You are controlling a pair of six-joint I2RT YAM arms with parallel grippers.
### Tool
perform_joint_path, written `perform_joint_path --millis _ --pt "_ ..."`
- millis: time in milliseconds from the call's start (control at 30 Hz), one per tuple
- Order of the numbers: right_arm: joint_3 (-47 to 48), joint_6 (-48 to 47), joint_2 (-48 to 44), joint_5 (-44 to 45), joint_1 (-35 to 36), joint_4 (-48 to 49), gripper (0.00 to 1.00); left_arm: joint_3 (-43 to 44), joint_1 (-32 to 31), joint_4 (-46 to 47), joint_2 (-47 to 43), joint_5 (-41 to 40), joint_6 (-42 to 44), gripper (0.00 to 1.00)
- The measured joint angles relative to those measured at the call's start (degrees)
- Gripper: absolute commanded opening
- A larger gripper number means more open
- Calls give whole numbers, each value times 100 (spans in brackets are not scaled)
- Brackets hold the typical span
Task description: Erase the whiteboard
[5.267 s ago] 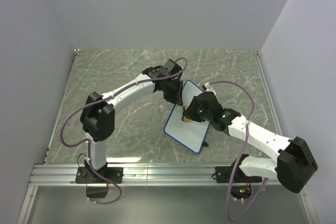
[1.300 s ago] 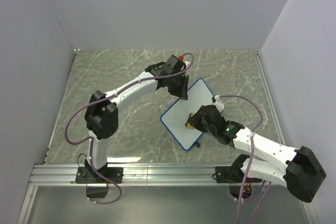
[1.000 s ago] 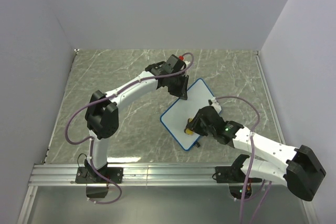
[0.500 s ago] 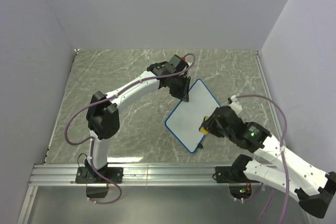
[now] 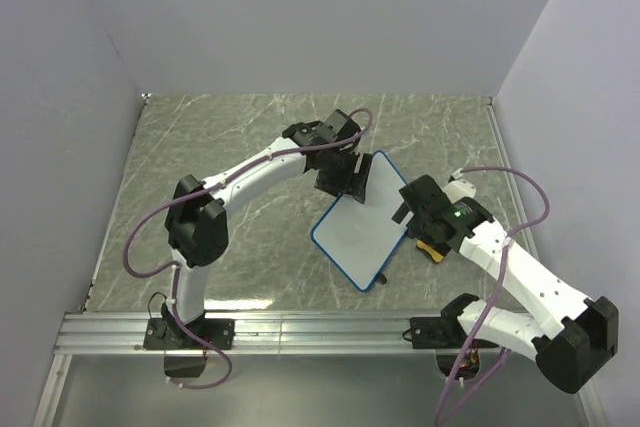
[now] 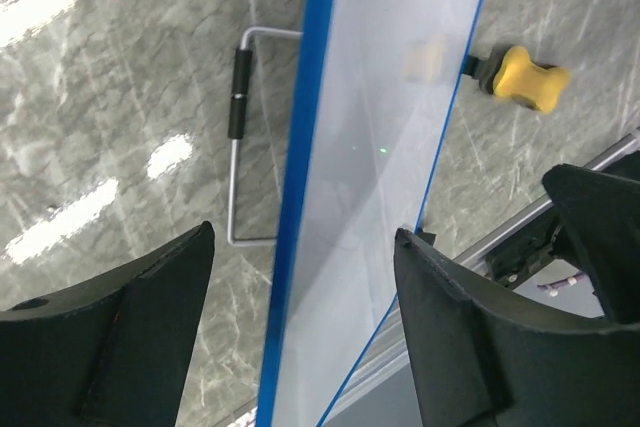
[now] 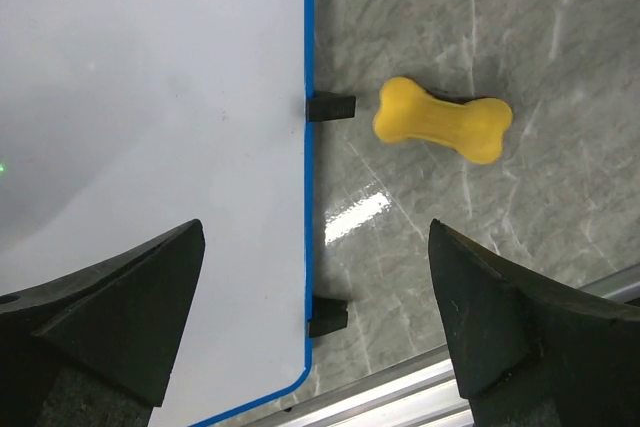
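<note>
Fingers [image 6: 120, 337] of the left end effector [image 6: 300, 237] stand apart at the far corner of the whiteboard [image 5: 362, 232], with its blue frame passing between them untouched. The whiteboard rests mid-desk [image 5: 230, 147], its face plain white. Over its right edge hangs the right end effector [image 7: 315, 227], spread wide and holding nothing. A yellow eraser [image 7: 443, 119] lies just right of the whiteboard.

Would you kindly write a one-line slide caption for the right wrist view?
Open right claw above the blue edge of the blank whiteboard, yellow bone-shaped eraser lying on the table beside it.
</note>
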Motion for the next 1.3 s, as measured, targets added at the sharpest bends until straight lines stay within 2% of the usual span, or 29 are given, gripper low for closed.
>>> perform_joint_path --millis 233,367,533,733,867,1067,1300 --pt "-55 -155 -284 -81 -11 81 100 402 4 -310 -81 -144 -24 82" --pt "-225 -529 -968 -345 -11 603 100 678 76 -339 -254 -197 -46 85" --pt "-170 -1040 -1405 -640 -11 1320 100 485 376 -273 -809 -442 -118 89" --pt "435 -1491 -898 -916 -11 1648 100 -872 758 55 -2400 -1703 -369 88" --pt "479 -1650 -789 -1034 -11 1816 100 -1757 1102 221 -3421 -2361 -549 88" --pt "407 -1864 -822 -1150 -11 2004 100 -3023 1543 369 -4258 -2634 -599 88" --pt "407 -2264 -960 -1106 -11 2050 100 -3595 1541 546 -4798 -2636 -638 89"
